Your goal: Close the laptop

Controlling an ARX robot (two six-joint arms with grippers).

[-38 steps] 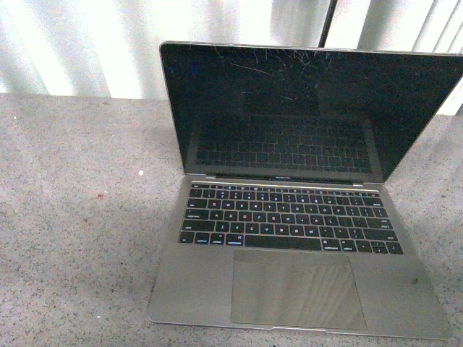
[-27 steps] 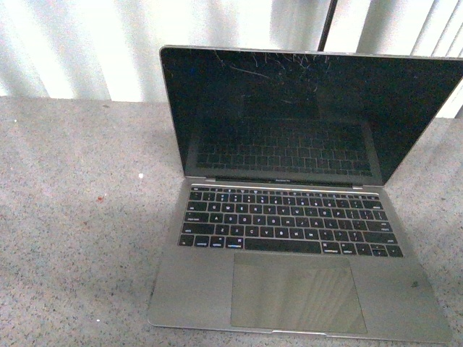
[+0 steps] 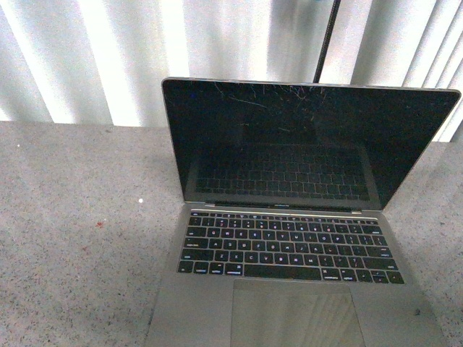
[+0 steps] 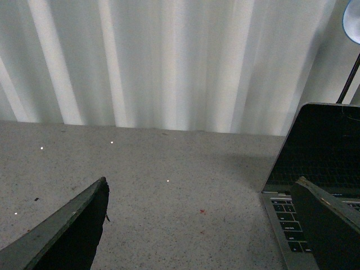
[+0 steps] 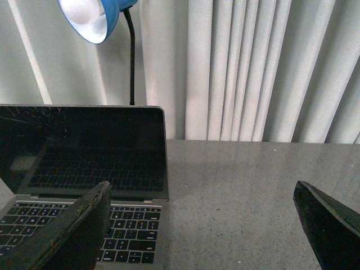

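Observation:
The silver-grey laptop (image 3: 289, 246) stands open on the speckled grey table, its black screen upright and cracked along the top, black keys and trackpad facing me. Neither gripper shows in the front view. In the left wrist view my left gripper (image 4: 202, 194) is open and empty above bare table, with the laptop (image 4: 315, 163) beside one finger. In the right wrist view my right gripper (image 5: 202, 197) is open and empty, with the laptop (image 5: 84, 152) behind one finger and bare table between the fingers.
White pleated curtains hang behind the table. A blue desk lamp (image 5: 93, 17) on a black gooseneck stands behind the laptop; its stem (image 3: 325, 40) rises above the screen. A small red speck (image 4: 202, 211) lies on the table left of the laptop.
The front view has shifted: the laptop now sits lower in the frame, its front edge cut off, with more curtain showing above. The lid stands at much the same angle.

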